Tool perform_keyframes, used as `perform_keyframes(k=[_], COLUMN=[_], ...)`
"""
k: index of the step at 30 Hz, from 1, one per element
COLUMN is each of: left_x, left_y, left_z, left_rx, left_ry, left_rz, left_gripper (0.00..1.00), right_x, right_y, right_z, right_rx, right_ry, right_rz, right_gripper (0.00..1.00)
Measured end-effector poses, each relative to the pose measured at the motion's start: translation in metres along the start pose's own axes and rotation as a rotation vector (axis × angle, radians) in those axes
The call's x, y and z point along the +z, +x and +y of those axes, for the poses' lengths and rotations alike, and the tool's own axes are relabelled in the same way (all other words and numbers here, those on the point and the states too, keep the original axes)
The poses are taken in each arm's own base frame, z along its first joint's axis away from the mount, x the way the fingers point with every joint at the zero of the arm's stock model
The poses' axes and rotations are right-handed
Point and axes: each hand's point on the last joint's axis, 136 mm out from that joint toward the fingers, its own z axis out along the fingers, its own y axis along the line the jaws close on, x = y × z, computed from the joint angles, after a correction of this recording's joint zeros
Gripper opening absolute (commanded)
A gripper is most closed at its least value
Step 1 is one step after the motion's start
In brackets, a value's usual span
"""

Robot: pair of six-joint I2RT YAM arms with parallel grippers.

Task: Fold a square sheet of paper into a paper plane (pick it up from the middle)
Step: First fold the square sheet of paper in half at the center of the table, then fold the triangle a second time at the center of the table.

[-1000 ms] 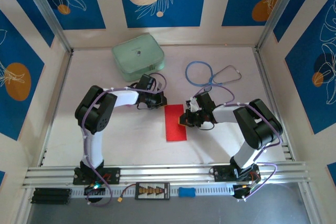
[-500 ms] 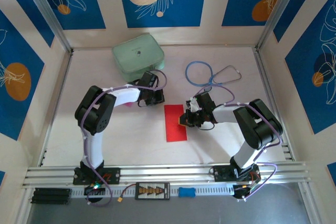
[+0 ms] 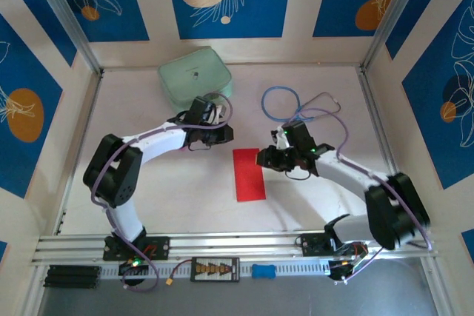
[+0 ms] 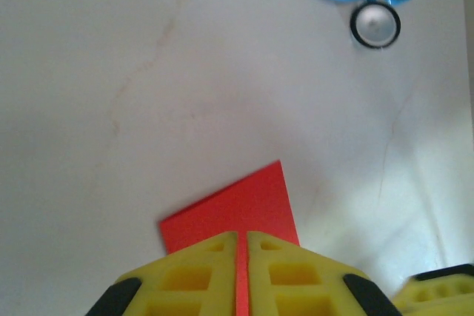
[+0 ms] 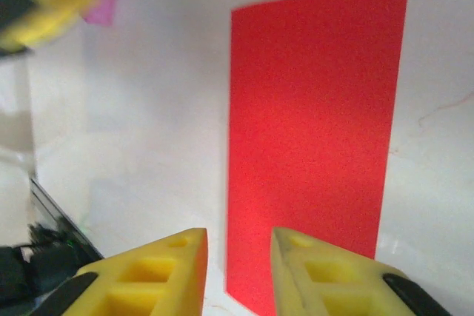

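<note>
Parting right fingers (image 5: pixel 170 271) above red sheet (image 5: pixel 311 146)

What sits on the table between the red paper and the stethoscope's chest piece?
Nothing. The left wrist view shows bare white table between the red paper and the chest piece, with only faint scuff lines.

Pale green case (image 3: pixel 195 79) near far edge of white table (image 3: pixel 148 197), left of centre. Blue stethoscope (image 4: pixel 375 26) right of case, apart. Small pink object (image 5: pixel 102 9) on table.
</note>
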Motion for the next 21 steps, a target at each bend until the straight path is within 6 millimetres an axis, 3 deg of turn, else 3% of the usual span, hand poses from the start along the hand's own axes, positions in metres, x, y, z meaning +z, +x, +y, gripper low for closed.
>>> perform_keyframes(k=[4,8,11,21], left_x=[0.020,0.039,0.048,0.057], left_y=[0.017,0.034,0.042,0.047], left_z=[-0.006,0.002,0.012,0.020], left_rx=[0.021,0.009,-0.006,-0.012], left_ry=[0.052,0.053,0.034,0.025], left_rz=[0.072,0.138,0.164,0.175], left_gripper=[0.12,0.12,0.12,0.11], right_x=[-0.020,-0.018,-0.014,-0.004], right_y=[0.018,0.051,0.069,0.083], right_z=[-0.008,-0.032,-0.039,-0.035], right_rx=[0.062,0.162,0.198,0.244], right_ry=[-0.003,0.023,0.037,0.031], right_rz=[-0.049,-0.010,0.031,0.099], right_gripper=[0.38,0.39,0.39,0.41])
